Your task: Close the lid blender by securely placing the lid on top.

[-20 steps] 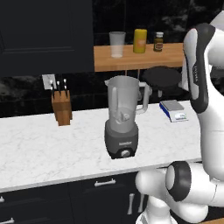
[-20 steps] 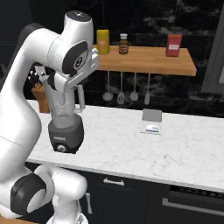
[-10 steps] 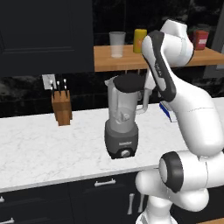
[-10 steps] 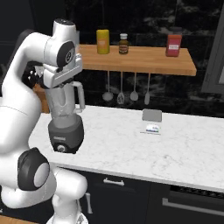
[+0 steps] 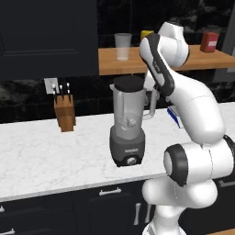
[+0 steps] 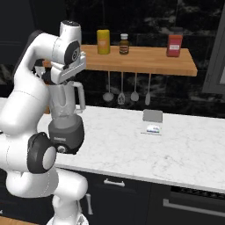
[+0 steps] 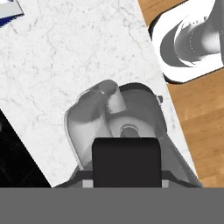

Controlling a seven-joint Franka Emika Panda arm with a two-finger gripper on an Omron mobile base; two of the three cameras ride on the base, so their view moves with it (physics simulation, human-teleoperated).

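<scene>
The blender (image 5: pixel 127 133) stands on the white marble counter (image 5: pixel 41 156), a translucent grey jar with a side handle on a dark base with a knob. The black lid (image 5: pixel 128 84) is at the jar's mouth, level with the rim; I cannot tell whether it touches. My gripper (image 5: pixel 137 86) reaches in from the right and is shut on the lid. In the hand view the lid (image 7: pixel 127 162) is a black block that hides the fingertips, and the open jar (image 7: pixel 94 118) lies below it. In the right base view the hand (image 6: pixel 66 70) hangs over the jar (image 6: pixel 63 103).
A knife block (image 5: pixel 64 112) stands left of the blender. The wooden shelf (image 6: pixel 145 59) just above carries a clear glass cup (image 5: pixel 122 46), a yellow container (image 6: pixel 103 41), a brown bottle (image 6: pixel 124 44) and a red box (image 6: pixel 174 42). Utensils (image 6: pixel 127 90) hang beneath it. A small box (image 6: pixel 152 122) lies on the counter.
The arm has swung left from the right side and brought the lid over the jar's mouth, which was bare a second ago. The blender has not moved.
</scene>
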